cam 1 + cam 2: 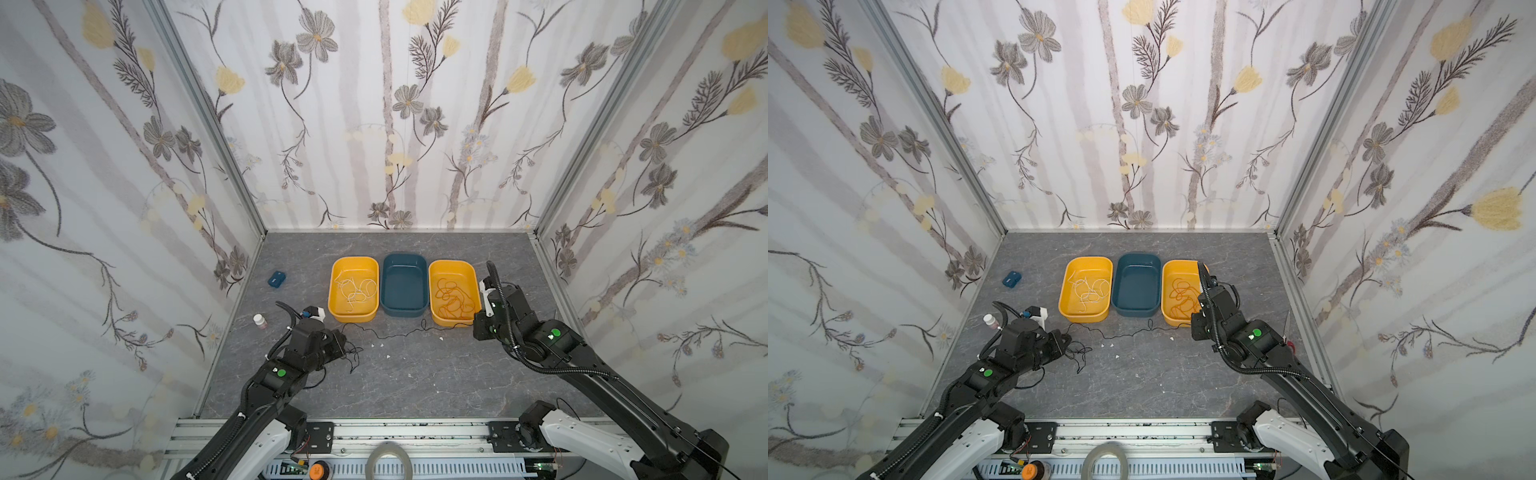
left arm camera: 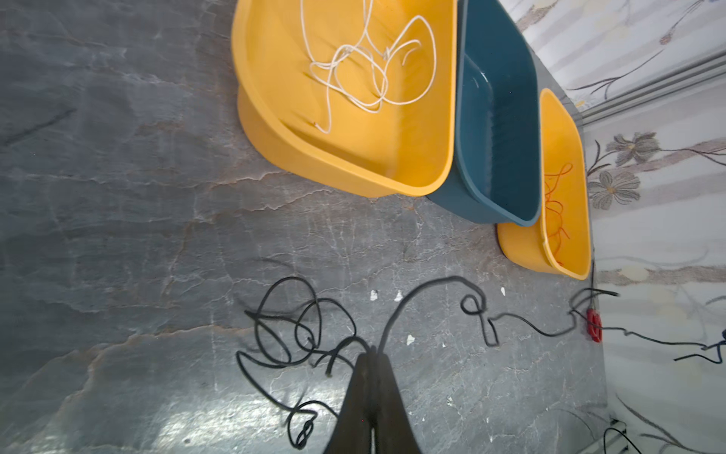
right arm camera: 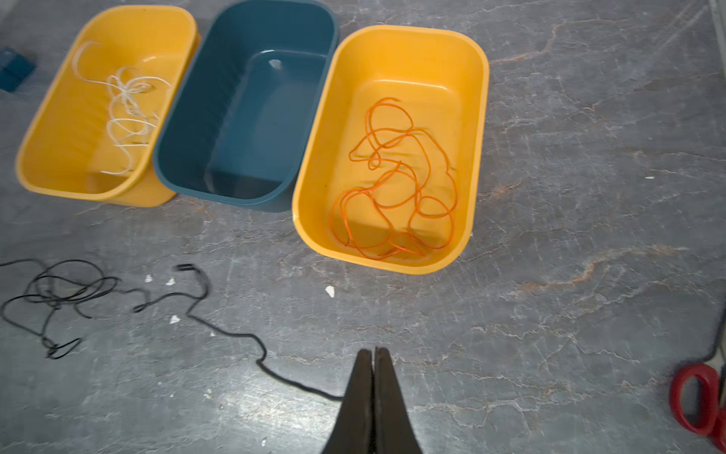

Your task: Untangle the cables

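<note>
Between the pinched fingers of my left hand (image 2: 371, 355) sits the black cable (image 2: 411, 294) — the hand is clenched on it, with one strand arching up out of the tips and a loose knot of loops lying just beside them on the desk (image 1: 415, 374). From there the cable runs crosswise along the desk in front of the tubs, wavy rather than taut, its long axis pointing from one hand to the other. My right hand (image 3: 373, 350) is clenched too. The cable's far end meets the side of one finger low down, and I cannot tell whether it is pinched there or only passes underneath.

Further out, the white cable (image 2: 353, 67) lies coiled in the left yellow tub (image 1: 353, 319) and the orange cable (image 3: 396, 177) in the right yellow tub (image 1: 453, 266), with a blue tub (image 1: 405, 309) between them, all three side by side.

Both hands' fingertips are hidden under the arms in both top views — only the wrist views show them. Red-handled scissors (image 3: 675, 393) are cut off by the edge of the right wrist view.
</note>
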You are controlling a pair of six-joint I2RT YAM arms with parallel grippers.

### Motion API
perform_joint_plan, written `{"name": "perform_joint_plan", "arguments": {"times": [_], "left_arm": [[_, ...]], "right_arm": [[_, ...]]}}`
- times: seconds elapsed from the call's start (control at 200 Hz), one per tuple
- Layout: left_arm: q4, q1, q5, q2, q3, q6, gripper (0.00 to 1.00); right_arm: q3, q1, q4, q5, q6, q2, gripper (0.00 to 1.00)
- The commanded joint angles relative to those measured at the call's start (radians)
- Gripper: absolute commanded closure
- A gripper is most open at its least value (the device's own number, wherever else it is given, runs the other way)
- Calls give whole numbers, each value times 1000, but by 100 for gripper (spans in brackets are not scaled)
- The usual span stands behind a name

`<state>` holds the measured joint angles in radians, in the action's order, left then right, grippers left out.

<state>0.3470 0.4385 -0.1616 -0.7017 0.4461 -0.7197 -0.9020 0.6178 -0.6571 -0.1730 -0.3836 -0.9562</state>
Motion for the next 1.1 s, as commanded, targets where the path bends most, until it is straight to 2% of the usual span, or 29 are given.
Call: {"name": "perform_joint_plan", "arguments": {"times": [0.0, 0.14, 0.33, 0.52, 0.804, 1.004, 1.094], "left_arm": [[8, 0, 14, -22, 36, 41, 100], [85, -9, 119, -5, 73, 53, 100], [165, -49, 251, 9, 91, -2, 100], [191, -102, 292, 51, 84, -20, 100], [166, -137, 250, 33, 98, -13, 100], [27, -127, 48, -97, 172, 33, 100], [-9, -83, 24, -190, 242, 58, 100]], "right_arm": [[-50, -1, 25, 80, 19, 9, 100], [-101, -50, 14, 66, 44, 23, 100], [-112, -163, 13, 44, 33, 45, 100], [-114, -266, 13, 45, 19, 68, 100], [-111, -320, 29, 117, 24, 59, 100], [-115, -320, 140, 335, 38, 6, 100], [-125, -317, 194, 382, 20, -49, 100]]}}
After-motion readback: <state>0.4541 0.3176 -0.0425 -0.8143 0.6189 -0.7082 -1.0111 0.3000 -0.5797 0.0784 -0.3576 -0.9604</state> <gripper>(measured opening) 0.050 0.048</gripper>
